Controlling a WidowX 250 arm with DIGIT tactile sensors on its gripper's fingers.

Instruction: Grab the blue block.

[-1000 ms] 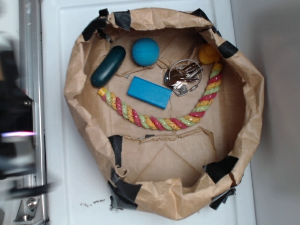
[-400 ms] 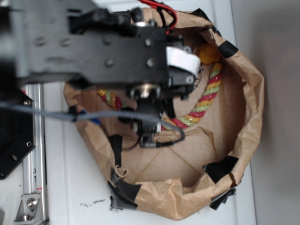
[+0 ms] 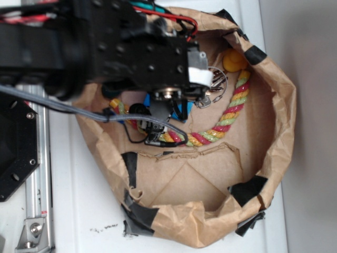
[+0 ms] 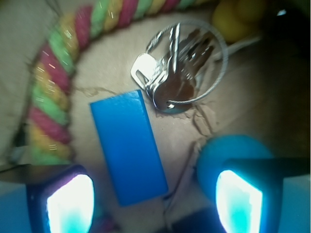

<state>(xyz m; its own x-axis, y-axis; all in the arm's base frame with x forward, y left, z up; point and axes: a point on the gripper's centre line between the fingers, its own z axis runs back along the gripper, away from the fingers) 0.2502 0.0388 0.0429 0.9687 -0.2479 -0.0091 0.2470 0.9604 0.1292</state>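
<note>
A robotics lab setup is suggested: a taped brown paper bin (image 3: 274, 105) of assorted small objects is set on a white counter (image 3: 79, 200), beside a bolted metal rail (image 3: 39, 174) and black mounting plate (image 3: 16, 147).

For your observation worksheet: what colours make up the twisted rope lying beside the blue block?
The rope has pink-red, yellow and light green strands, clearest in the wrist view, next to the blue block.

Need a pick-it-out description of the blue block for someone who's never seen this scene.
Look inside the crumpled brown paper basin, in the curve of the striped rope. The blue block lies flat beside the key ring. It is the only flat, sharp-cornered sky-blue slab; the teal ball nearby is round.
</note>
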